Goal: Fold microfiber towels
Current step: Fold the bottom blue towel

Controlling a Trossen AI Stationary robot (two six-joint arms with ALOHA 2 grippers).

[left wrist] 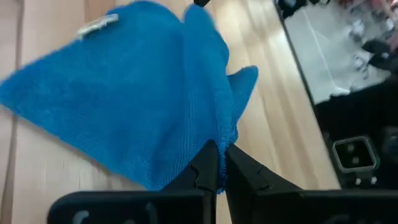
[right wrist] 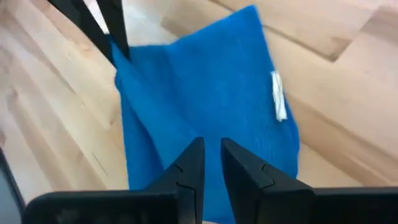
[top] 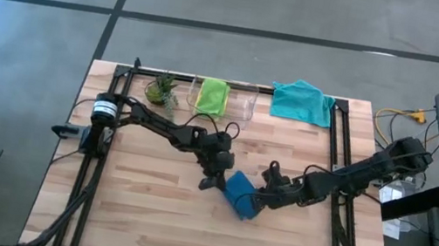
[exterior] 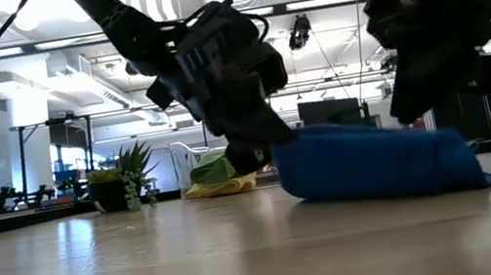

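The dark blue towel (top: pixel 241 195) lies bunched on the middle of the wooden table (top: pixel 143 217), its white label (right wrist: pixel 278 93) facing up. My left gripper (top: pixel 215 178) is shut on its left end and my right gripper (top: pixel 265 197) on its right end. A lime green towel (top: pixel 211 95) lies in the clear bin (top: pixel 249 103) at the far edge. A teal towel (top: pixel 302 101) lies crumpled to the bin's right. In the low view a yellow towel (exterior: pixel 224 188) shows beneath the green one. My left gripper pinches a gathered ridge of the blue towel (left wrist: pixel 225 134) between its two fingers, at the towel's left end. It comes slanting down from the table's left. That end is raised a little (exterior: pixel 279 152); the remainder lies on the table. My right gripper pinches the blue towel's right edge (right wrist: pixel 211 134) between its two fingers, slanting down from the table's right. One layer or several, I cannot tell. The towel spreads away from the fingers, slack, its underside on the table (exterior: pixel 382 190).
A small potted plant (top: pixel 161 89) stands at the far edge, left of the bin. Black frame rails (top: pixel 99 157) run along both sides of the table. Bare wood lies in front of the towel toward the near edge.
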